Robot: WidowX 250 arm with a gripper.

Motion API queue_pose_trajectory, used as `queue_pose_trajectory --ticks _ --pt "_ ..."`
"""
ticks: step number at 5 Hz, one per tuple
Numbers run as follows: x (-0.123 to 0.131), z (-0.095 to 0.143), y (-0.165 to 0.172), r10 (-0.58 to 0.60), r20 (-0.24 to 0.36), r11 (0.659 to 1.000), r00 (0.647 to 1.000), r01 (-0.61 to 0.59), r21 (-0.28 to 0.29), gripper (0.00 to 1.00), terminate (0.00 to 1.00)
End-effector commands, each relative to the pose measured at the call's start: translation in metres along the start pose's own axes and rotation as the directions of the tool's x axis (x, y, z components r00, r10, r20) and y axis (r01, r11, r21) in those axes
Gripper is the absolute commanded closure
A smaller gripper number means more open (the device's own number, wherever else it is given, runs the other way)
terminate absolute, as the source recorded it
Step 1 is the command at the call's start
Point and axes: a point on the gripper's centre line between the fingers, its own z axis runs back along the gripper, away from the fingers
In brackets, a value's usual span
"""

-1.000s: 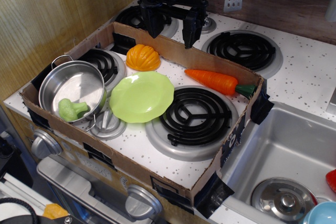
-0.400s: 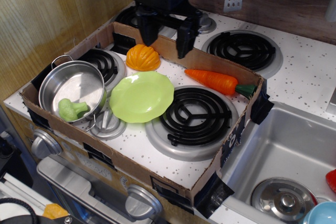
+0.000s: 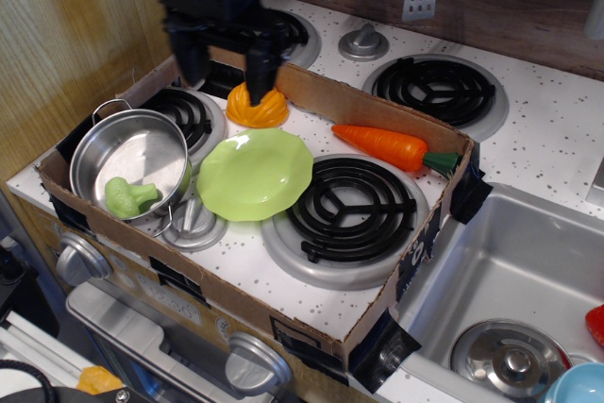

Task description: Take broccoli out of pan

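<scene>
The light-green broccoli [image 3: 127, 196] lies inside the shiny steel pan [image 3: 132, 162], near its front wall, at the left end of the cardboard tray. My black gripper [image 3: 226, 71] hangs open and empty above the back left of the tray, over the left burner and the orange squash. It is well behind and to the right of the pan, and higher than it. Its two fingers [image 3: 260, 65] point down, wide apart.
A cardboard tray [image 3: 406, 261] walls in the stove top. In it lie a flat green plate [image 3: 255, 174], an orange squash [image 3: 257, 109], a carrot [image 3: 389, 147] and a grey stove knob [image 3: 192, 221]. A sink [image 3: 528, 271] is at the right, a wood panel at the left.
My gripper has swung left and a little forward, from above the tray's back wall to above the left burner near the squash. It stays open. The broccoli and pan have not moved.
</scene>
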Motion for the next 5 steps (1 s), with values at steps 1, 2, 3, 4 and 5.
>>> queue_pose_trajectory --ticks 1,2,3,4,5 --pt "-0.021 0.012 0.036 -0.009 0.097 0.996 0.995 0.000 0.094 0.00 0.00" --pt "-0.034 0.002 0.046 0.005 0.112 0.991 0.994 -0.019 0.129 0.00 0.00" --pt "-0.047 -0.006 0.060 0.002 0.100 0.991 0.995 -0.016 0.133 0.00 0.00" --pt "-0.054 -0.019 0.072 -0.043 0.125 0.985 0.991 0.021 0.169 0.00 0.00" --pt "-0.057 -0.032 0.082 -0.082 0.115 0.983 0.990 0.062 0.171 0.00 0.00"
